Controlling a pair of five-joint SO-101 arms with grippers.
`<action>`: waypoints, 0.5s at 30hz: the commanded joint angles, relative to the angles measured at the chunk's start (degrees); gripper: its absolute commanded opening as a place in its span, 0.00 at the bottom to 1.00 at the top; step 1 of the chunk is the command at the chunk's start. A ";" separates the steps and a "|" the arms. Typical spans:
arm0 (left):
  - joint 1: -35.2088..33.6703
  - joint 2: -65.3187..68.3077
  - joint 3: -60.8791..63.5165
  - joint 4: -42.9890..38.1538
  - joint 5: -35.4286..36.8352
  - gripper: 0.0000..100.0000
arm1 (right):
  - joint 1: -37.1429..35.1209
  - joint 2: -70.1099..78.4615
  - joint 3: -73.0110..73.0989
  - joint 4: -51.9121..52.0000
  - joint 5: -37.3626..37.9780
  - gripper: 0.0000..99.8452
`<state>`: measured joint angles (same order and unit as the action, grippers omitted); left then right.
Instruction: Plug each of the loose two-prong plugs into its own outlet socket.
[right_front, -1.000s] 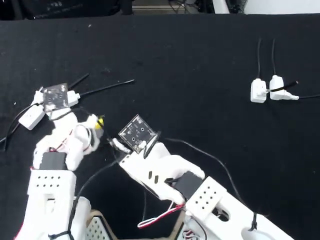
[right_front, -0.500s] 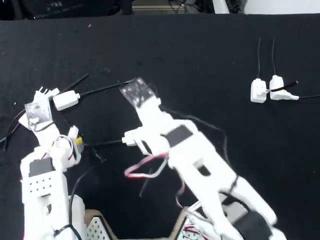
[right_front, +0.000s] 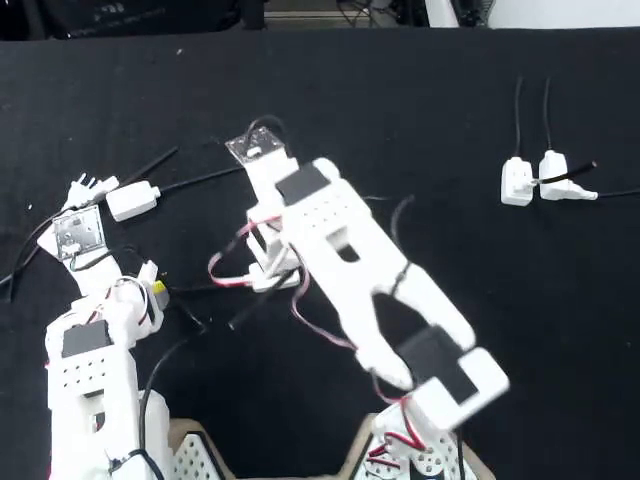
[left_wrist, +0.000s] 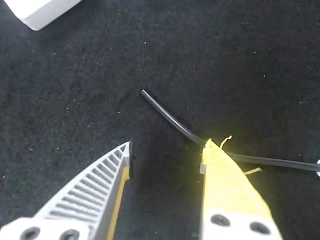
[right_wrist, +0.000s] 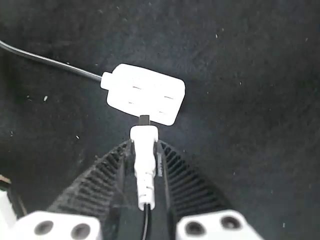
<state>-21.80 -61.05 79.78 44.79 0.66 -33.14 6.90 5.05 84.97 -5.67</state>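
Worktop (right_front: 400, 100) in black cloth lies under both arms. The right gripper (right_wrist: 144, 145) has its fingers clenched on a white two-prong plug (right_wrist: 144, 136), whose dark prong end sits at the edge of a white outlet block (right_wrist: 145, 97) (touching, as far as shows). The left gripper (left_wrist: 167, 145) hangs with fingers released above a thin black cable (left_wrist: 170, 120).

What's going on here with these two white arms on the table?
The right arm's tool is clamped on a white plug, holding its tip right up against a white outlet block on the black cloth; whether it is pushed in is unclear. The left arm's tool is open and empty, over a thin black cable.
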 joint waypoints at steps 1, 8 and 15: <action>-0.13 -0.35 -0.66 -0.70 0.62 0.23 | 1.14 4.70 -10.15 5.71 -1.85 0.01; -0.48 -0.35 -0.66 -0.70 0.62 0.23 | 4.92 13.23 -22.20 13.27 -2.99 0.01; -0.48 -0.35 -0.66 -0.70 0.62 0.23 | 5.98 17.89 -26.68 15.65 -3.16 0.01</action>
<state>-21.80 -61.05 79.78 44.79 0.66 -27.87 24.84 -18.15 99.03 -8.04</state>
